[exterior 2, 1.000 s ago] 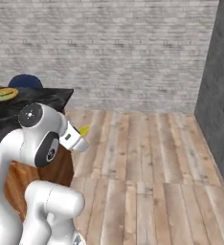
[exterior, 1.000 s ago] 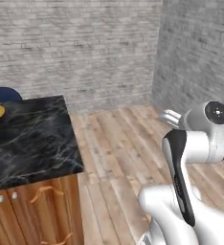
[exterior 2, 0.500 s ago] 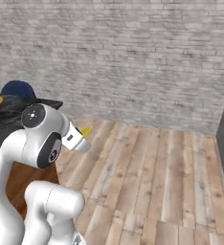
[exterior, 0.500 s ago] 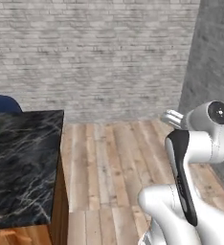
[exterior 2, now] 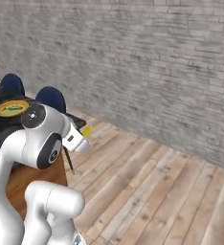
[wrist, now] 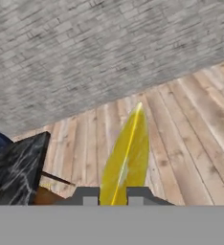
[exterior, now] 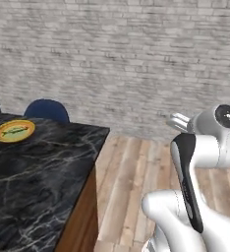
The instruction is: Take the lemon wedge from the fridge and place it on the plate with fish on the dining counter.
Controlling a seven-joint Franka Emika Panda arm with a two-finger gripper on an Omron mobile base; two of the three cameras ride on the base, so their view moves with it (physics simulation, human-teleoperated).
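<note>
dining counter [exterior: 43, 167] — plate with fish [exterior: 14, 131] on top

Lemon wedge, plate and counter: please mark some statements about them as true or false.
1. The hand is shut on the lemon wedge. True.
2. The lemon wedge lies on the plate with fish. False: the hand holds it, away from the plate.
3. The plate with fish sits on the dining counter. True.
4. The floor is tiled white. False: it is wooden planks.
5. Blue chairs stand behind the counter. True.
</note>
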